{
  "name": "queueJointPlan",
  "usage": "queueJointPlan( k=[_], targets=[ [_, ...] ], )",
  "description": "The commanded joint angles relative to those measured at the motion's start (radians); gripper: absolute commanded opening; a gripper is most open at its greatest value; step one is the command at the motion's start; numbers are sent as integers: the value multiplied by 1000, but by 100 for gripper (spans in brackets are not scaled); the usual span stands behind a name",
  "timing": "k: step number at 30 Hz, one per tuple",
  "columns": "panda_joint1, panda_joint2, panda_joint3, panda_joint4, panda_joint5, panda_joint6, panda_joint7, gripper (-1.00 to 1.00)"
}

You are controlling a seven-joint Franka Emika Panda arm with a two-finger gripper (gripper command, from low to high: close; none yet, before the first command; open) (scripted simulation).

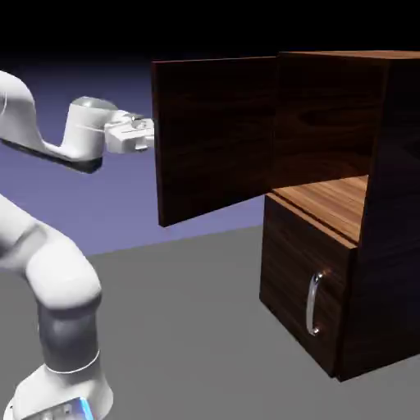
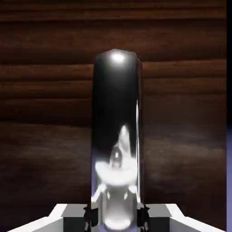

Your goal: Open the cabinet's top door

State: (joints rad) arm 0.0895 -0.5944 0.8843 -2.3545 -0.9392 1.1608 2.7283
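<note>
Two views show one moment. Nearest, in the hand view, the jaws of the gripper are pinched on the silver handle, which runs away from them up the middle of the picture as a wide, polished bar with the gripper mirrored in its surface. Just beyond the handle lies the dark walnut face of the top door, its grain crossing the picture from side to side and filling nearly all of it; a thin strip of blue-violet backdrop shows at the right edge.

In the exterior view the gripper is held level at the free edge of the top door, on the side of the panel turned away from the camera, so the handle is hidden there. The door stands swung wide out from the cabinet, reaching from the jaws back toward its hinged side. Beyond the door the upper compartment is exposed, with a lighter wooden shelf as its floor. Below that shelf, well apart from the jaws, the lower panel sits flush and carries a short curved handle. The cabinet rests on the grey table.
</note>
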Motion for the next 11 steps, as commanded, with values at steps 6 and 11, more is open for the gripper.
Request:
queueJointPlan(
  k=[6,11],
  targets=[
    [-185,188,217,199,40,-223,87,-100],
    [-340,305,398,313,47,-354,153,-100]
  ],
)
